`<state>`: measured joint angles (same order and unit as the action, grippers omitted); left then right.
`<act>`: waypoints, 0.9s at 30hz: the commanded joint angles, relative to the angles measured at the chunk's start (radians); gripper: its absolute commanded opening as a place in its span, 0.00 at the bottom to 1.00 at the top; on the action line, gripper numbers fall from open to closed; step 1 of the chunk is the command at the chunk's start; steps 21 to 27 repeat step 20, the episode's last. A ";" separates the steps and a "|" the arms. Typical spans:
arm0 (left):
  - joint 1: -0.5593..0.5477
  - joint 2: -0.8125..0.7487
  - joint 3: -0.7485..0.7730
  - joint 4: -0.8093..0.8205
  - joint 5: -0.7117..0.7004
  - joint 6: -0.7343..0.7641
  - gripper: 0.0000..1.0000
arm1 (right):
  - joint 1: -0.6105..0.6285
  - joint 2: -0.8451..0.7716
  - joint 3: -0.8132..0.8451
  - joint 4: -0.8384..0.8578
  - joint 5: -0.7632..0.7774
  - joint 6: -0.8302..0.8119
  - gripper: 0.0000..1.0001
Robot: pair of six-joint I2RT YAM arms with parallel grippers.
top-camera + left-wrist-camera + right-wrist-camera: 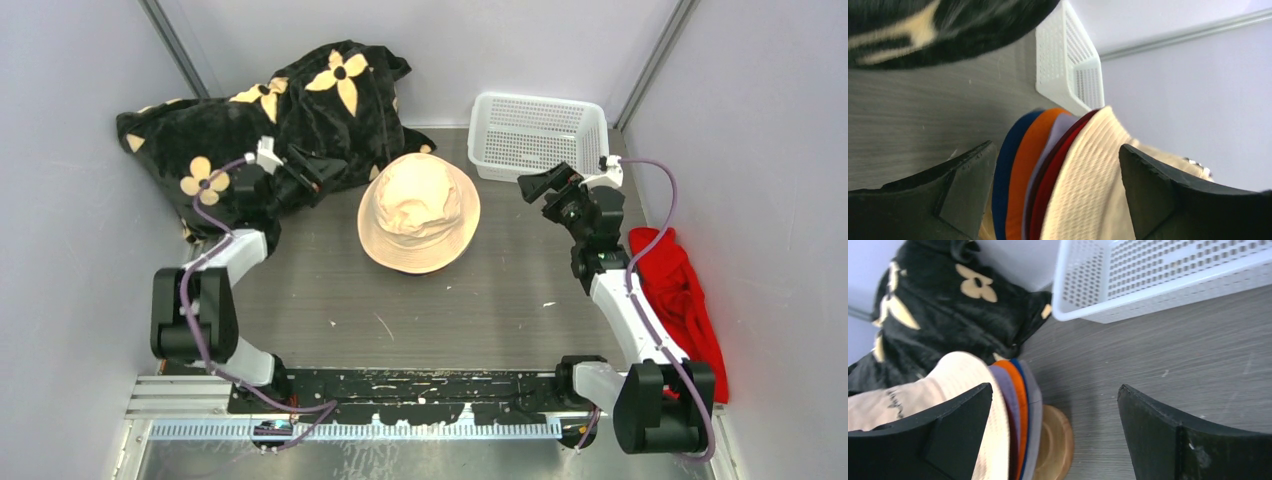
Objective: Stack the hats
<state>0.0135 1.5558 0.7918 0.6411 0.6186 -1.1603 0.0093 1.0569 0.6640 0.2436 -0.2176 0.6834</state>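
The hats sit in one stack at the table's middle, with the cream hat [418, 212] on top. In the left wrist view the brims show edge-on: blue [1007, 165], orange [1025, 165], lilac [1057, 131], maroon [1047, 187] and cream [1088, 180]. In the right wrist view the grey brim [1036, 410] is lowest, over a round wooden stand [1058, 440]. My left gripper [322, 168] is open just left of the stack, and the brim edges show between its jaws. My right gripper [537, 185] is open and empty to the right of the stack.
A white plastic basket [535, 135] stands at the back right. A black blanket with cream flowers [290, 110] is heaped at the back left, right behind my left gripper. A red cloth [680, 290] lies along the right wall.
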 commanded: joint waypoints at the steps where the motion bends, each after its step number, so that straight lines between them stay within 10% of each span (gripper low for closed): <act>1: 0.004 -0.190 0.136 -0.504 -0.194 0.325 0.95 | -0.003 0.036 0.098 -0.081 0.139 -0.071 1.00; 27: 0.003 -0.329 0.114 -0.606 -0.261 0.335 1.00 | -0.014 0.095 0.109 -0.056 0.106 -0.067 1.00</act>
